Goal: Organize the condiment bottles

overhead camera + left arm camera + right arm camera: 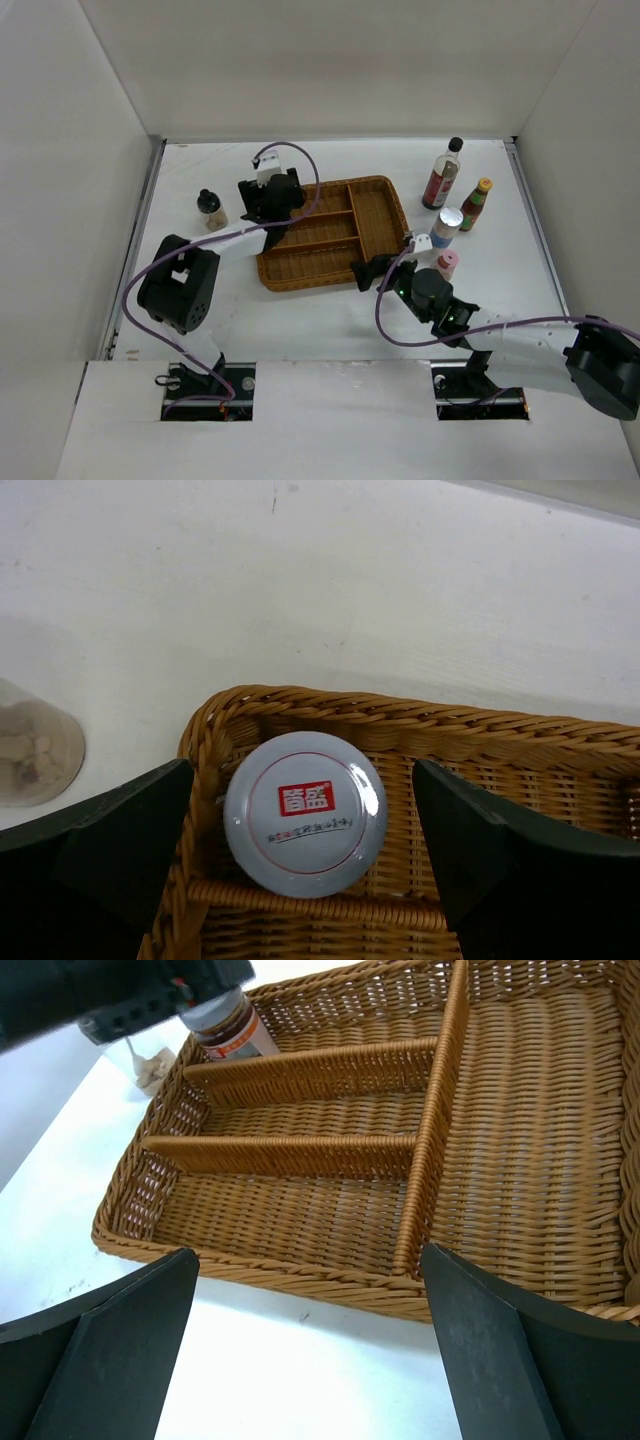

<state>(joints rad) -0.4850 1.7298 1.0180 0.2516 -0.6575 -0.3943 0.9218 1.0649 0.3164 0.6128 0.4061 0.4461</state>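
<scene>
While the table (300,330) is carrying everything, the wicker tray (375,215) is sitting in the middle of it. Left gripper (303,775) is hanging wide open over the tray's far-left corner, and right gripper (310,1252) is hovering open and empty by the near-right corner. 4 bottles are standing right of the tray: tall dark-sauce bottle (442,178), yellow-capped bottle (475,205), silver-capped bottle (446,228), pink-capped shaker (447,265). Small black-capped bottle (210,210) is standing left of it. Short jar (305,813) is sitting in that far-left corner compartment, between the left fingers, not touching them.
</scene>
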